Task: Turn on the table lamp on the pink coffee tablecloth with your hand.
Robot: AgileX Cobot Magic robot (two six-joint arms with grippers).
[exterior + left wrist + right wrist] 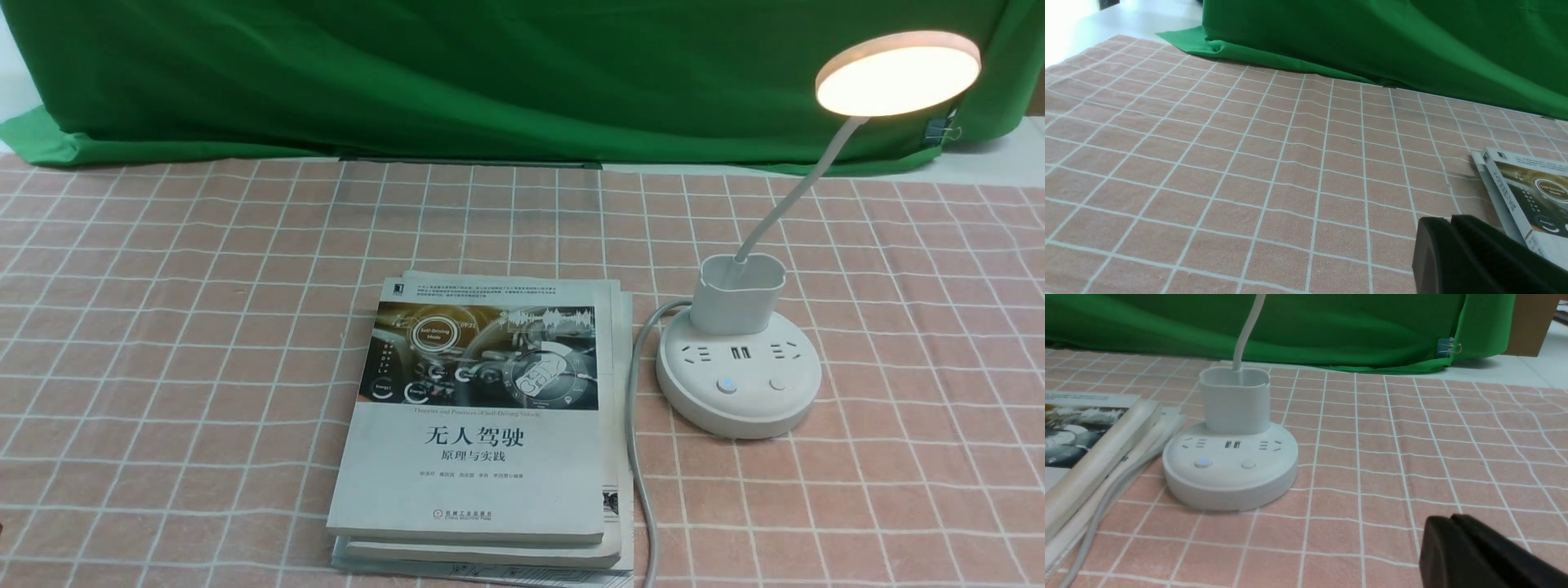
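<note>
On the pink coffee tablecloth our table lamp glows; another press could switch it off. Both jaws look closed, empty.

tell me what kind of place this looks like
Probably a staged lab tabletop made up like a study desk: a green backdrop cloth, a pink grid tablecloth, stacked books and a lit table lamp.

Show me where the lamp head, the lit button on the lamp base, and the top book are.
lamp head [897,73], front view, middle of the glowing disc.
lit button [725,385], front view, on the blue-lit button on the round base.
top book [478,425], front view, middle of its cover.
</note>
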